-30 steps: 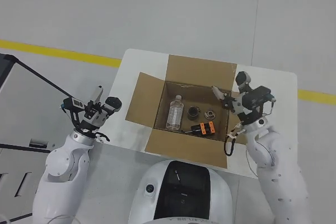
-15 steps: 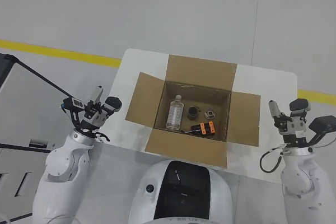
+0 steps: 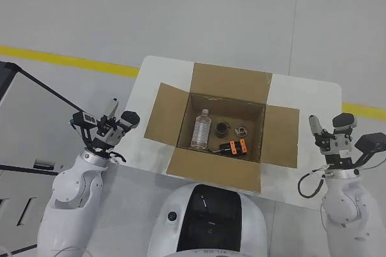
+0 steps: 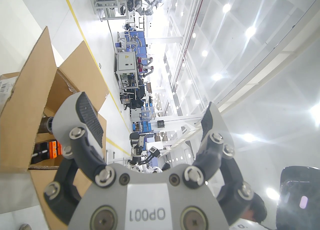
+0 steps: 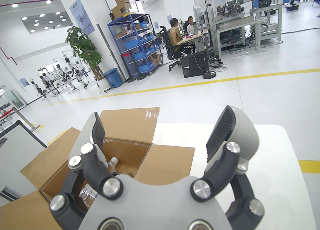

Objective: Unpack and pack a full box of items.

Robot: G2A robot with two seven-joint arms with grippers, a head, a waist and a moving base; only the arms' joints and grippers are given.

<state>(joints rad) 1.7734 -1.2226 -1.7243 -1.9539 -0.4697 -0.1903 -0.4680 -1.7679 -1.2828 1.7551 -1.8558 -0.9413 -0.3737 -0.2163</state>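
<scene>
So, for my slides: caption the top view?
Cardboard box holding bottle and orange part; left tool and right tool open, flanking the table.

box (image 3: 230,82) open upward, flaps (image 3: 162,115) splayed outward on every side, bottle (image 3: 201,128) lying inside

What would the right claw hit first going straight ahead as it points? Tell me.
Probably the side flap of the cardboard box, with the white table just beyond. The open right claw aims low over it, though depth is unclear.
</scene>
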